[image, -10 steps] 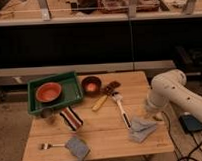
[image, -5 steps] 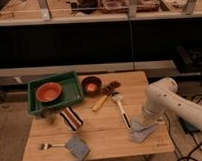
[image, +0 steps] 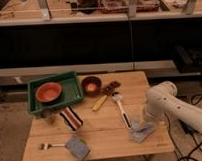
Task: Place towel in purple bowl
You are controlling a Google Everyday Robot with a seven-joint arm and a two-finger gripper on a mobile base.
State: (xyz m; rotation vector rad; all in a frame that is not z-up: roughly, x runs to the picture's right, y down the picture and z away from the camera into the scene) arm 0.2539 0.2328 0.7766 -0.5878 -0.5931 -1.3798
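Note:
A grey towel [image: 142,130] lies crumpled on the wooden table [image: 106,140] near its right front corner. The dark purple bowl [image: 91,85] stands at the back middle of the table, just right of the green tray. My white arm [image: 162,99] reaches in from the right and bends down. The gripper [image: 141,122] is right over the towel, a little above its top.
A green tray [image: 69,87] at the back left holds an orange bowl [image: 48,92]. A yellow-handled tool [image: 100,102] and a white brush [image: 121,109] lie between bowl and towel. A striped object [image: 71,118] and a grey sponge [image: 77,147] with a fork [image: 50,145] lie front left.
My arm has lowered, bringing the gripper down closer to the towel. The objects on the table have not moved.

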